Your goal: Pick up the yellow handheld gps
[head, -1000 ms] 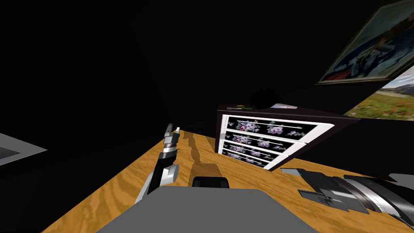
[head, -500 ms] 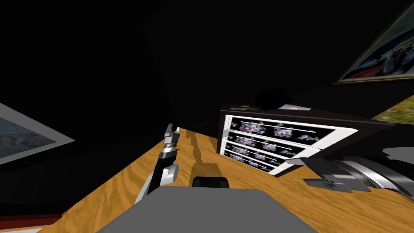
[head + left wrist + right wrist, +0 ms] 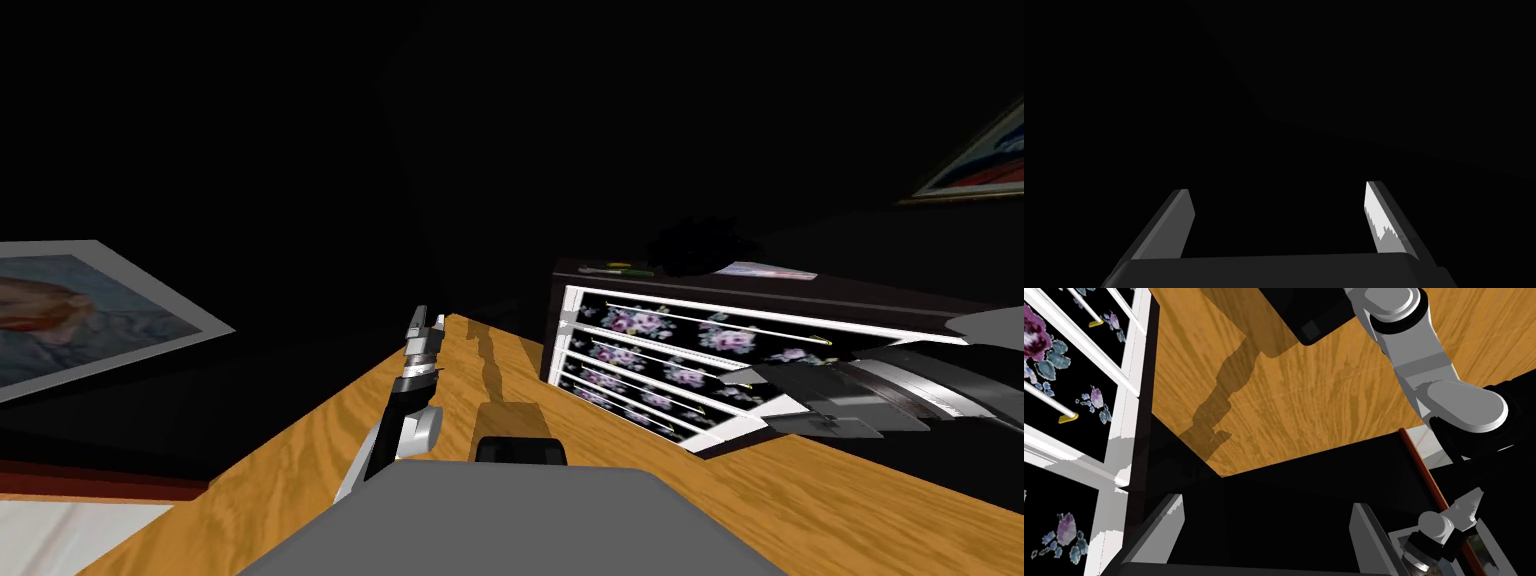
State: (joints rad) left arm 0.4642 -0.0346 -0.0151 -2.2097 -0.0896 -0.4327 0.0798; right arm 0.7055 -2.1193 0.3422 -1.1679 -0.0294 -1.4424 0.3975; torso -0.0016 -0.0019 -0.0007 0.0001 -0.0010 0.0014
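Wood-grain floor (image 3: 300, 470) runs up to a dark chest of drawers (image 3: 640, 350) with flowered fronts, taken here as the landmark. On its top, toward the left end, lies what is judged to be the gps (image 3: 612, 266), a yellow-green speck too small to confirm. Just right of it on the same top sits a dark shapeless object (image 3: 700, 245), and further right a flat pale item (image 3: 765, 270).

Right tool (image 3: 1269, 503): blades spread wide with nothing between them, close in front of the drawer fronts and below the level of the top. Left tool (image 3: 1276, 186): likewise spread and empty, well apart from the chest, off its left side.

Hazards, as judged:
1. Raising the right tool from here could snag a drawer handle (image 3: 1054, 404) or strike the front edge of the top.
2. A reach across the top could knock the dark object, or push the gps off the back.
3. The target is unconfirmed, so closing on the wrong item is possible.
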